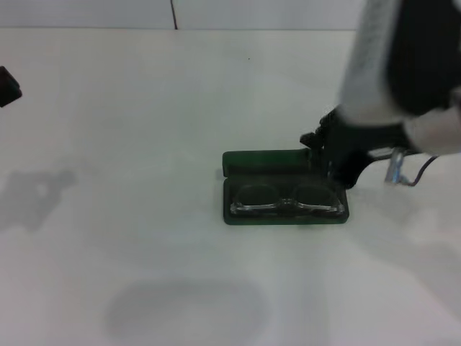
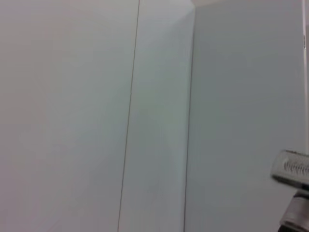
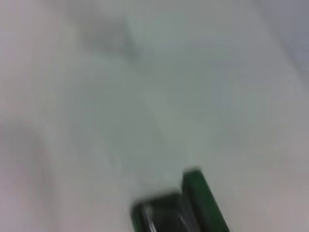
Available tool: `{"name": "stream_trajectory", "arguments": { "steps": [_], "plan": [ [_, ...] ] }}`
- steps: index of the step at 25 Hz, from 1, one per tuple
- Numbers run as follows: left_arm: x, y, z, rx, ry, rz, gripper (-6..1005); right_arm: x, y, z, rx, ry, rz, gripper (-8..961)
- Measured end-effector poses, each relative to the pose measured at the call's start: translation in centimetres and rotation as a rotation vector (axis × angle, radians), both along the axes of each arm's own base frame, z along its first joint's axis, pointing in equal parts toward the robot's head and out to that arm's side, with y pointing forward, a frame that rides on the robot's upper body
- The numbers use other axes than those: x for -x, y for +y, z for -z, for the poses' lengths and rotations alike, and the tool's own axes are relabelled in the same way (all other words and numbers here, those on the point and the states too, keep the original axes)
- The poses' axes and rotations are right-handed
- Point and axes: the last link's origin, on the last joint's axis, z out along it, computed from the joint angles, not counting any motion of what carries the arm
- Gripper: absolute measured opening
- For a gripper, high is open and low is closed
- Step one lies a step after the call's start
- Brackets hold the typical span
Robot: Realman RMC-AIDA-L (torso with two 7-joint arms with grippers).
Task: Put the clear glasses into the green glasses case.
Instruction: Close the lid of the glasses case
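Observation:
The green glasses case (image 1: 238,216) lies open in the middle of the white table, its lid (image 1: 263,160) raised along the far side. The clear glasses (image 1: 284,202) rest inside the case's lower half, lenses side by side. My right gripper (image 1: 330,160) is at the right end of the lid, dark against the case's far right corner. In the right wrist view a blurred corner of the green case (image 3: 200,198) shows. My left gripper (image 1: 7,86) is only a dark tip at the far left edge, well away from the case.
The white table (image 1: 144,108) runs back to a pale wall with a vertical seam (image 1: 173,13). A silver fitting and a thin cable (image 1: 403,173) hang off the right arm beside the case. The left wrist view shows wall panels and a silver part of my gripper at the lower right edge.

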Motion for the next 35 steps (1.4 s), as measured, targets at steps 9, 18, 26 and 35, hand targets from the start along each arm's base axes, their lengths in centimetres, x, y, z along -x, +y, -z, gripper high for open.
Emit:
{"name": "stream_trajectory", "arguments": {
  "steps": [9,18,26,35],
  "plan": [
    [-3.7,3.0,2.2,0.082,-0.04,0.1,71,-6.4,-0.1,-8.4,0.016,0.488,0.016,152],
    [-6.9,6.9,6.6,0.231,0.0,0.057,72,-17.8,-1.8,-16.2,-0.275,0.913,0.07,157],
    [-9.3,9.9,12.8,0.366,0.167,-0.043,71,-23.4,-5.2,-17.8,-0.461,1.038,0.11,160],
    [-10.9,11.9,18.6,0.426,0.375,-0.115,187,-25.6,-7.0,-16.8,-0.489,1.077,0.169,163]
  ]
}}
